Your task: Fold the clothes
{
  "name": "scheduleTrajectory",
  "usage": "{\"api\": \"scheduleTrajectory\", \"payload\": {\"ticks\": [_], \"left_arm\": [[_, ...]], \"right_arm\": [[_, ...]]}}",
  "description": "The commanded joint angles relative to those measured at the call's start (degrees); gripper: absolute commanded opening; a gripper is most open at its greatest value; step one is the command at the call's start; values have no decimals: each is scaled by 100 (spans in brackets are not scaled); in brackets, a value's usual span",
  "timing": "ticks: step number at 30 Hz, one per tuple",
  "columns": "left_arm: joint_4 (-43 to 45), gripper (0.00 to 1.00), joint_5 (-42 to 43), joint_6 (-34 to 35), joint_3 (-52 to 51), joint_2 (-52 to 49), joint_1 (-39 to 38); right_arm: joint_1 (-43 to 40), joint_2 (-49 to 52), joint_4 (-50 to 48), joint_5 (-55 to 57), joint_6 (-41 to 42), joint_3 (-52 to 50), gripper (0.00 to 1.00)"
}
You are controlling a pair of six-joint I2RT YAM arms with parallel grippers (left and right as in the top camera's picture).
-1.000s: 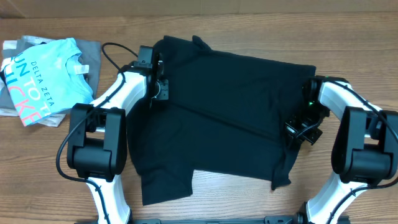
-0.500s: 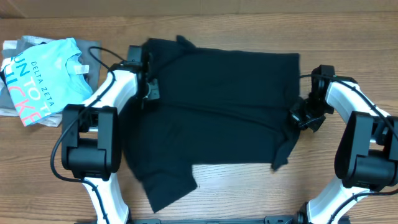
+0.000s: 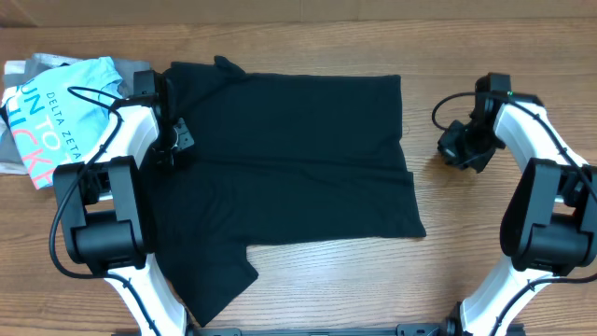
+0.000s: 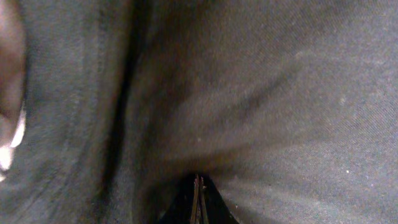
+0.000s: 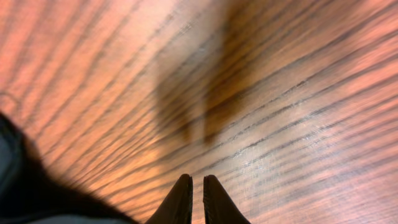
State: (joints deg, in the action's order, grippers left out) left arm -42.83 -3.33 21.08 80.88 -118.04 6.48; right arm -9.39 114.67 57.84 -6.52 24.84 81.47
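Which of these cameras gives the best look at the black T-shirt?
The overhead view: the whole black T-shirt lies spread on the table there. The left wrist view shows only close-up dark fabric, pinched in the left gripper. The right wrist view catches just a dark edge at lower left.

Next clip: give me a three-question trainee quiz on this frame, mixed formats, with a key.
1. True or false: the right gripper is pinching the black T-shirt.
2. Which gripper is shut on the shirt's fabric? A) left gripper B) right gripper C) neither
3. Fill in: the light-blue "DELTA ZETA" T-shirt lies on a ____ folded shirt at the table's far left.

Key
1. False: it hangs over bare wood, off the shirt's right edge, nearly shut on nothing.
2. A
3. Grey
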Motion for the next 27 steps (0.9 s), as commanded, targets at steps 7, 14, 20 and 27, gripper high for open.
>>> {"api": "scheduleTrajectory", "payload": {"ticks": [7,14,20,27], "left_arm": [[83,47,-83,-422,-39,1263,-535],[699,47,238,-715,-39,1213,-885],[1478,17,251,-717,-2,1029,-885],[2203,4,179,-887,-2,448,-870]], "right_arm": [[181,20,796,-557,-638,1314,45],[566,26,350,-859,-861,1309,60],[916,26,247,-859,-855,1309,49],[1202,26,299,-859,-837,1298,45]]}}
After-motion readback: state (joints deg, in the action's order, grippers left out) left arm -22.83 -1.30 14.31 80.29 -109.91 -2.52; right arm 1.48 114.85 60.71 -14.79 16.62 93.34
